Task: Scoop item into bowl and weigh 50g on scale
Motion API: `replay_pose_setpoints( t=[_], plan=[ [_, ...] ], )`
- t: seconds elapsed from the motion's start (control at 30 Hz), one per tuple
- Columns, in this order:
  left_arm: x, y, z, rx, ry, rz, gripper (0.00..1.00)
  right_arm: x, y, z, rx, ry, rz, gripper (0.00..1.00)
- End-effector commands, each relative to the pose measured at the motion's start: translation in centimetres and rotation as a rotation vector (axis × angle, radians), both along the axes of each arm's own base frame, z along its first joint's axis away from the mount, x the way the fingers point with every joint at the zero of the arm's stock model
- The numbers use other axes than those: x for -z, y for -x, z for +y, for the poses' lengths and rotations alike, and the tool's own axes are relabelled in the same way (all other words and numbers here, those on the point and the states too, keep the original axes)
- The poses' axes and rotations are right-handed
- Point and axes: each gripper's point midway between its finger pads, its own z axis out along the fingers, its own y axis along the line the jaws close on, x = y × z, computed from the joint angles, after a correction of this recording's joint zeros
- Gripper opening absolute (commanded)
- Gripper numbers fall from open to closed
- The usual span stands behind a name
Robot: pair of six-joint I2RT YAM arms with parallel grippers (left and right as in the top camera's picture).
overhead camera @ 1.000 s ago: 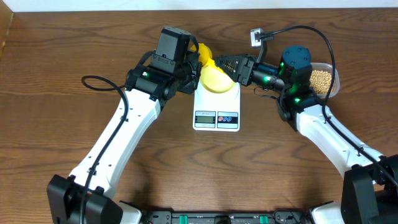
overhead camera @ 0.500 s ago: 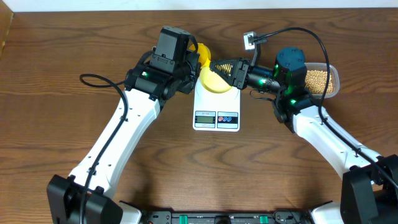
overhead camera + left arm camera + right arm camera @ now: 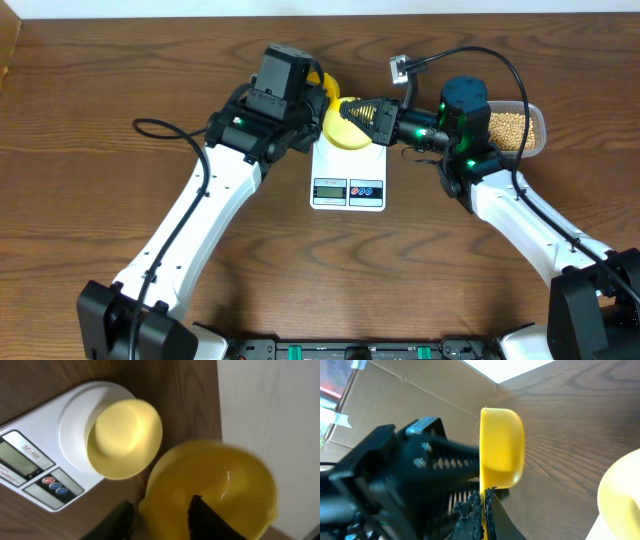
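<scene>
1. From overhead, the left gripper (image 3: 161,505) and its wrist cover most of the yellow scoop (image 3: 502,445), so only a sliver shows. The right arm cuts off part of the clear tub (image 3: 538,128) of beans (image 3: 512,126), far right on the table (image 3: 100,80).
2. The left fingers (image 3: 205,520) are blurred and cropped. They stand apart, one inside the scoop's cup and one outside its wall. I cannot tell whether either touches it.
3. The right gripper (image 3: 482,497) is closed tight, and the scoop's handle runs down into the seam between its fingertips.
4. The scale (image 3: 45,420) reads "SF-400" beside its display, but the digits cannot be made out.
5. The bowl (image 3: 125,435) sits mouth up on the scale's round plate, at the end away from the display. The scale's long axis runs away from the robot, with the display nearest it.
6. The scoop's cup is turned on its side, with its rim edge-on to the right wrist camera.
</scene>
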Motion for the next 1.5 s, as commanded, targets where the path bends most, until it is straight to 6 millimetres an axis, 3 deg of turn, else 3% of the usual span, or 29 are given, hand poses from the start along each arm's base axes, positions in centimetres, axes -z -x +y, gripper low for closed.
replay_pose_setpoints(
  t=[0.0,0.07,0.27,0.33,0.53,0.67,0.77,0.97,1.07,1.27,1.47],
  plan=[
    [0.1,0.1,-0.3,0.021,-0.002,0.003,0.56,-0.7,-0.4,0.0,0.017,0.006,-0.037,0.01],
    [0.1,0.0,-0.1,0.016,-0.001,0.002,0.56,-0.6,-0.9,-0.6,0.039,0.014,-0.040,0.01],
    [-0.2,-0.6,0.6,-0.005,0.005,-0.010,0.56,3.0,-3.3,-5.2,0.176,0.151,0.011,0.01],
    [-0.7,-1.0,0.8,0.012,0.012,-0.034,0.56,3.3,-4.0,-6.7,0.206,0.159,0.020,0.01],
    [-4.3,-2.5,0.9,0.232,-0.070,-0.276,0.55,0.4,-5.5,-9.5,0.218,0.119,-0.012,0.01],
    [-6.7,-3.2,3.9,0.293,-0.198,-0.414,0.55,-1.1,-6.2,-11.2,0.222,0.213,-0.015,0.01],
    [-7.8,-3.1,6.3,0.336,-0.309,-0.476,0.55,-1.5,-6.4,-13.7,0.278,0.362,0.021,0.01],
    [-8.0,-1.7,8.8,0.461,-0.487,-0.512,0.56,-1.9,-5.4,-17.6,0.332,0.563,0.075,0.01],
    [-7.2,-0.6,8.0,0.622,-0.577,-0.537,0.55,-1.7,-4.8,-19.4,0.353,0.619,0.111,0.01],
    [-3.6,3.0,4.5,0.891,-0.628,-0.464,0.56,-0.5,-3.6,-21.5,0.351,0.679,0.167,0.01],
    [2.6,6.4,0.0,1.101,-0.596,-0.348,0.52,-0.5,-3.9,-21.9,0.372,0.693,0.162,0.01]
  ],
)
